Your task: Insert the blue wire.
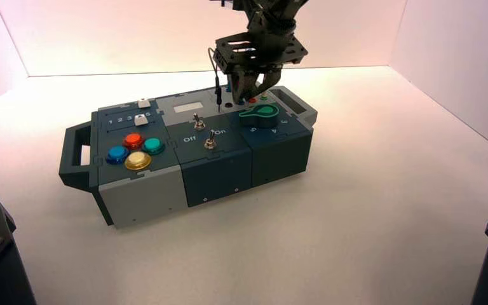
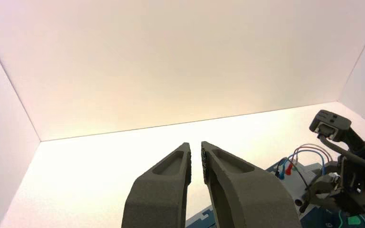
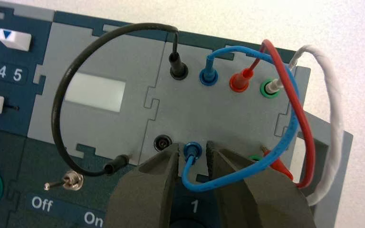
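1. right gripper (image 3: 193, 146) at work over the grey socket panel, at the near row; its fingers are released, standing apart on either side of the near blue plug.
2. blue wire (image 3: 262, 164): one plug in the far-row blue socket (image 3: 208, 77), other plug in the near-row blue socket (image 3: 193, 150), between the fingertips; lead loops across the right gripper.
3. black lead (image 3: 55, 107): one plug in the far black socket (image 3: 179, 71), other plug out, near black socket (image 3: 162, 143) bare.
4. red lead (image 3: 305, 128): one plug in the far red socket (image 3: 239, 82), other plug beside a gripper finger.
5. white lead (image 3: 334, 102): one end in the far green socket (image 3: 270, 88), other end hidden.
6. left gripper (image 2: 196, 148) idle, away from the sockets; fingers slightly parted, grasping nothing.
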